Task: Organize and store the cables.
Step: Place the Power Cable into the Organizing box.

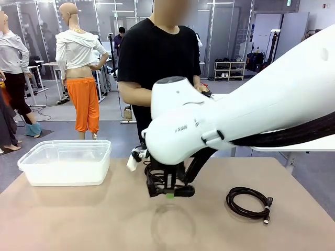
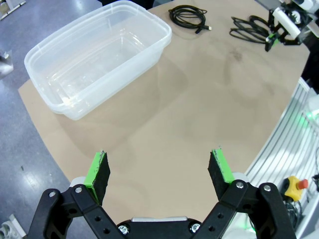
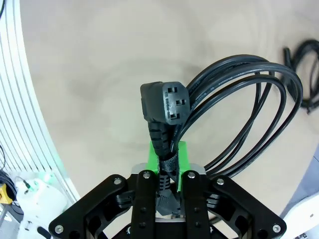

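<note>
My right gripper [image 3: 168, 158] is shut on a black cable [image 3: 239, 112], a coil of several loops with a three-hole plug [image 3: 165, 102] sticking up above the green pads. In the front view the right gripper [image 1: 168, 194] hangs just above the middle of the table, below the big white arm. The left wrist view catches the held coil [image 2: 249, 31] far off by that gripper [image 2: 277, 36]. A second coiled cable [image 1: 249, 203] lies flat on the table at the right, also seen as a coil [image 2: 188, 16] near the bin. My left gripper [image 2: 159, 168] is open and holds nothing, high above the table.
A clear plastic bin [image 1: 63, 175] with nothing in it stands at the table's left [image 2: 160, 42]. A person in a black shirt [image 1: 159, 57] stands at the far side, behind the right arm. Bare tan tabletop [image 1: 78, 219] spreads in front of the bin.
</note>
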### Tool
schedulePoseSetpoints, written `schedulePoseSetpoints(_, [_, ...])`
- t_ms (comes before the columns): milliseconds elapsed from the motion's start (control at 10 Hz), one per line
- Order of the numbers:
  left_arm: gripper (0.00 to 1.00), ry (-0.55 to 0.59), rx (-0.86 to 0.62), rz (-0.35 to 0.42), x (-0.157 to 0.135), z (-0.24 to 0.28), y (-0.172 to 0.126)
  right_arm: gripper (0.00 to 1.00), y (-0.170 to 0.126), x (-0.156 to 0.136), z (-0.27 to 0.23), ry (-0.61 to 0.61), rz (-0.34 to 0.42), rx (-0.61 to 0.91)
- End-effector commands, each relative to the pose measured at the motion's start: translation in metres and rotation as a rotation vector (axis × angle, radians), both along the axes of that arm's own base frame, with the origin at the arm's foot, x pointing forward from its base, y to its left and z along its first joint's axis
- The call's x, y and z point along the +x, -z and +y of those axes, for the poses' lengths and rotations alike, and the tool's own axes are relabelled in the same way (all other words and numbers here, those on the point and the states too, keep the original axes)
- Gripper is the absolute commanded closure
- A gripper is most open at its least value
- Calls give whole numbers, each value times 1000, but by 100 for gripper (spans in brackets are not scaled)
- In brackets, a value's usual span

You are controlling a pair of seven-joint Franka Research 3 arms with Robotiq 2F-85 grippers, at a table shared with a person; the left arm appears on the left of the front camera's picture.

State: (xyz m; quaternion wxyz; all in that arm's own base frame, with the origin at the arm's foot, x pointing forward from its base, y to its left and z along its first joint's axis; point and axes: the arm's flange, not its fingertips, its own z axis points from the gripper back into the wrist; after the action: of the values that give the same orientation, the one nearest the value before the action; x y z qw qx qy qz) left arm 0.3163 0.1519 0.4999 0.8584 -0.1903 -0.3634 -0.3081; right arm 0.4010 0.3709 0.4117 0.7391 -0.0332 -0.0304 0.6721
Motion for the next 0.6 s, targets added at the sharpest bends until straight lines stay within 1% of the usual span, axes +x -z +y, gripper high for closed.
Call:
schedulePoseSetpoints(0, [0, 19, -9, -11, -1, 1, 1, 83, 19, 6, 25, 53, -7, 0])
schedulePoseSetpoints(200, [0, 19, -9, -11, -1, 1, 1, 83, 39, 0, 56, 48, 28, -34])
schedulePoseSetpoints(300, [0, 19, -9, -11, -1, 1, 1, 83, 47, -1, 67, 55, 33, -40])
schedulePoseSetpoints(500, [0, 19, -9, -11, -1, 1, 1, 83, 47, -7, 74, 69, 41, -64])
